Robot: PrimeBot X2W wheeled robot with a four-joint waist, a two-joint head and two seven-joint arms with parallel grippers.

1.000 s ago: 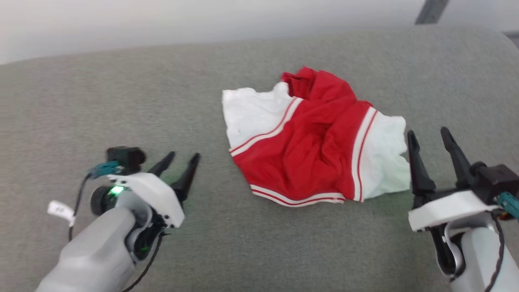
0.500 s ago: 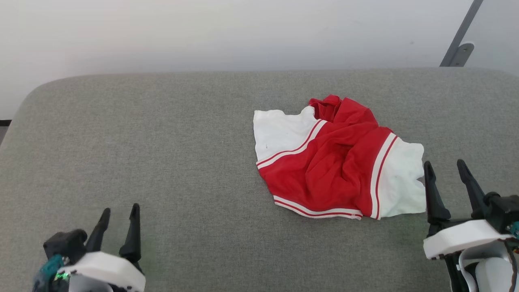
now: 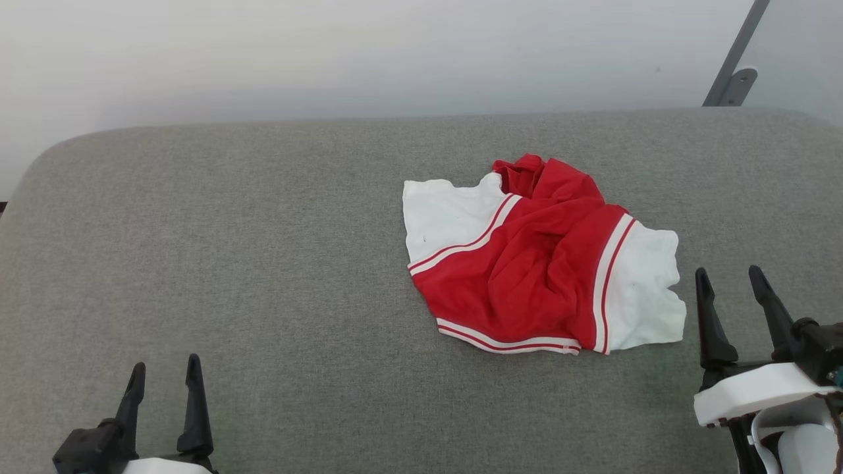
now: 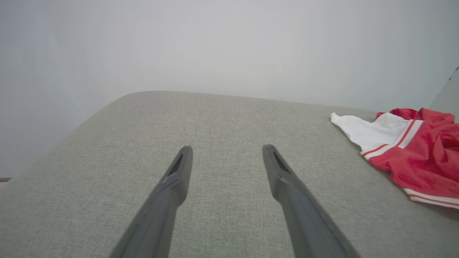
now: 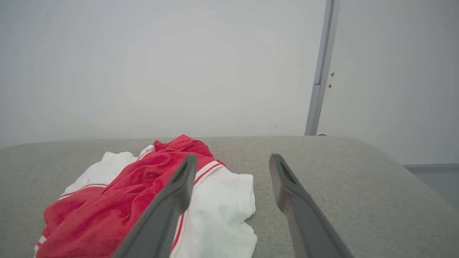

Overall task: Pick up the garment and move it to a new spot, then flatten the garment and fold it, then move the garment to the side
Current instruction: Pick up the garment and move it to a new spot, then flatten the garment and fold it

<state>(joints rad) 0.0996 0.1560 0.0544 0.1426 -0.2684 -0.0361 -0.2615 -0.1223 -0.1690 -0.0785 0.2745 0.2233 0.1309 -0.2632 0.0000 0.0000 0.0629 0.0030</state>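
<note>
The garment (image 3: 537, 263), red with white sleeves and red-and-white striped trim, lies crumpled in a heap right of centre on the grey padded surface (image 3: 263, 250). Its lettering is hidden in the folds. My right gripper (image 3: 730, 275) stands open just right of the heap's white sleeve, not touching it. At the lower left, far from the heap, my left gripper (image 3: 164, 363) is open and holds nothing. The left wrist view has the garment (image 4: 412, 147) at its right edge beyond the left gripper (image 4: 226, 149). In the right wrist view the garment (image 5: 125, 197) lies left of the right gripper (image 5: 233, 157).
A pale wall rises behind the grey surface (image 5: 340, 172). A grey metal post (image 3: 734, 59) stands at the back right. The surface's rounded left edge (image 3: 26, 178) and its rounded right corner (image 5: 405, 168) drop off to the floor.
The head camera has lifted, so the whole picture shifted. My left arm has drawn back toward the lower left edge. The garment lies as before, and both grippers stay open.
</note>
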